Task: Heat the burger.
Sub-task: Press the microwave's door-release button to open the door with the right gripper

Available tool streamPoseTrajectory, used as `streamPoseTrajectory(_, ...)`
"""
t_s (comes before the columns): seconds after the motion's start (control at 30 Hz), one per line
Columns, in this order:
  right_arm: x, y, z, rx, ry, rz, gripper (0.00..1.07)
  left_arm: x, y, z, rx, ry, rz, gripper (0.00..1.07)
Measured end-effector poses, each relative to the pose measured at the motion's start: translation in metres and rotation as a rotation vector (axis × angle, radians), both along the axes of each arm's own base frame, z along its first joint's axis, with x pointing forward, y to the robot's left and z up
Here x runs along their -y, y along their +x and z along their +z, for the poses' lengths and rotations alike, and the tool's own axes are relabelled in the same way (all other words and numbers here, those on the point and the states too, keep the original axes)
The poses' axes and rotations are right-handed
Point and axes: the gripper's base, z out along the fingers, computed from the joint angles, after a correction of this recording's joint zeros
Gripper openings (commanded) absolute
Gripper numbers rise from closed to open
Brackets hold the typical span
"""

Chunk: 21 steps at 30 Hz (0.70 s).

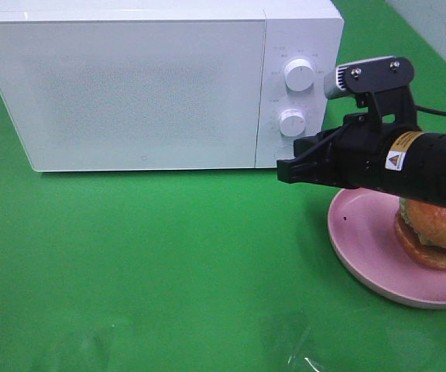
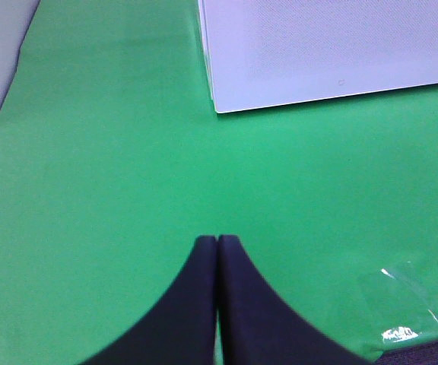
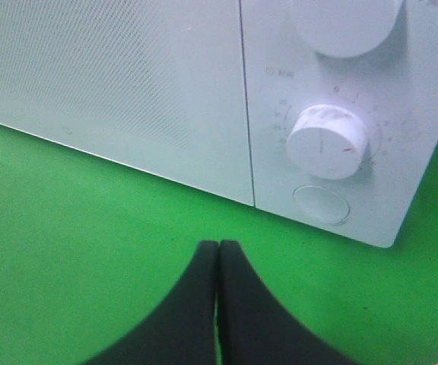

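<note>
The burger [image 1: 433,232], golden-brown bun over green lettuce, sits on a pink plate [image 1: 362,240] at the right of the green table, partly hidden by my right arm. My right gripper [image 1: 283,172] is shut and empty, pointing at the lower right front of the white microwave [image 1: 138,85], just below its lower knob [image 1: 293,122]. The right wrist view shows the shut right gripper [image 3: 218,245] facing the lower knob [image 3: 328,142] and the round door button [image 3: 321,204]. The microwave door is closed. My left gripper [image 2: 217,239] is shut and empty over bare green cloth.
The microwave's upper knob [image 1: 298,74] sits above the lower one. The microwave's front left corner [image 2: 219,106] appears in the left wrist view. A clear plastic scrap [image 1: 300,349] lies near the table's front edge, also visible as a clear scrap [image 2: 401,304] beside the left gripper.
</note>
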Motion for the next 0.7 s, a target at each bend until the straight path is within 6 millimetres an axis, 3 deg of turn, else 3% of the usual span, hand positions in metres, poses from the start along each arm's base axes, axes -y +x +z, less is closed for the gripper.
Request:
streamPoseTrajectory(0.27, -0.006, 0.009, -0.032, -0.097, 0.072, -0.053, 0.0, 0.0, 0.0, 0.0, 0.0, 0.0, 0.0, 0.0)
streamPoseTrajectory(0.7, -0.027, 0.04, -0.038, -0.198, 0.283, -0.131, 0.0, 0.0, 0.0, 0.0, 0.0, 0.0, 0.0, 0.0)
